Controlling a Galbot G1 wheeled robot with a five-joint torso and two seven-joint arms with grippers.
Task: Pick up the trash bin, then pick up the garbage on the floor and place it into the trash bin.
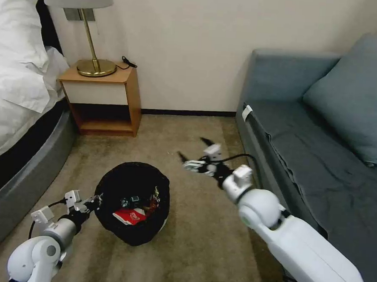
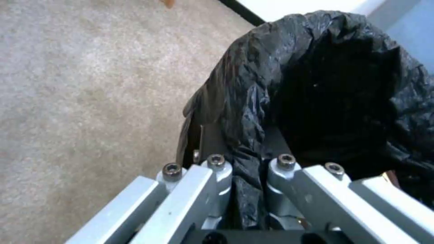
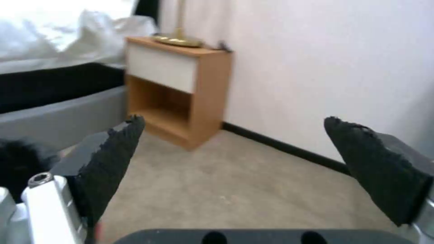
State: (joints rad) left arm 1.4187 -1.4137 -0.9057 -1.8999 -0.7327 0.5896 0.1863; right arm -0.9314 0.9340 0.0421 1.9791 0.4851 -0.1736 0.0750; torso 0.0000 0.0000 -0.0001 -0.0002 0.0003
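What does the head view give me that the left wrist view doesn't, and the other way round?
Head view alone: litter inside the trash bin, including a red snack packet; the right hand open and empty above the carpet; the nightstand, lamp, bed and sofa.

Left wrist view alone: the left hand pinching a fold of the black liner at the bin's rim.

Both: the bin, the left hand at its rim, the carpet.

Bedroom corner with bed, nightstand and sofa

A brass lamp [image 1: 93, 46] stands on a wooden nightstand [image 1: 106, 100] against the wall, beside a bed [image 1: 17, 88] with white linen; a grey-blue sofa [image 1: 307, 144] carries a matching cushion [image 1: 353, 95], and beige carpet [image 1: 199, 243] lies between them.
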